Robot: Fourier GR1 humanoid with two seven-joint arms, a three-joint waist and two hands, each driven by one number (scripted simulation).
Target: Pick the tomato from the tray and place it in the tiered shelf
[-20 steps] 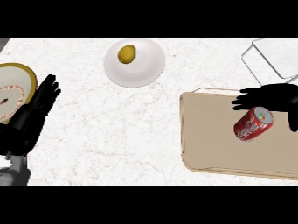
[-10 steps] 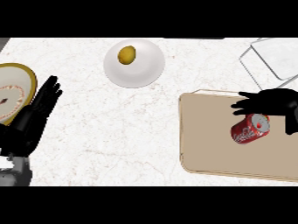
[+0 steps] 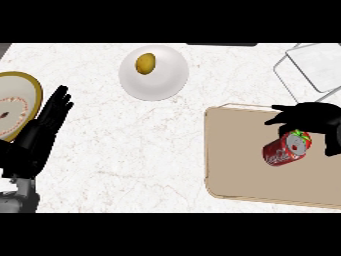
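Right of centre, a small red tomato (image 3: 299, 140) with a green stem top sits on a tan tray (image 3: 236, 150), just beside a red soda can (image 3: 282, 153) that stands upright on the same tray. Whether tomato and can touch cannot be told. Directly over the tomato is the robot's black right hand (image 3: 311, 116), coming in from the right edge with its fingers curled downward around the tomato's upper side; the fingers look partly closed, and it is not clear whether they actually grip the fruit. Beyond the tray, in the upper right corner, stands the tiered shelf (image 3: 322, 70), a frame of thin grey wire with pale flat panels, apart from the tray. All of this rests on a white marbled counter (image 3: 129, 150). Near the top centre of the counter is a white bowl (image 3: 154, 73) holding one yellowish-brown oval item (image 3: 146, 62). At the far left lies a round plate (image 3: 7, 111) with a gold rim. Next to it, the left hand (image 3: 36, 137) rests open, fingers straight and pointing up.
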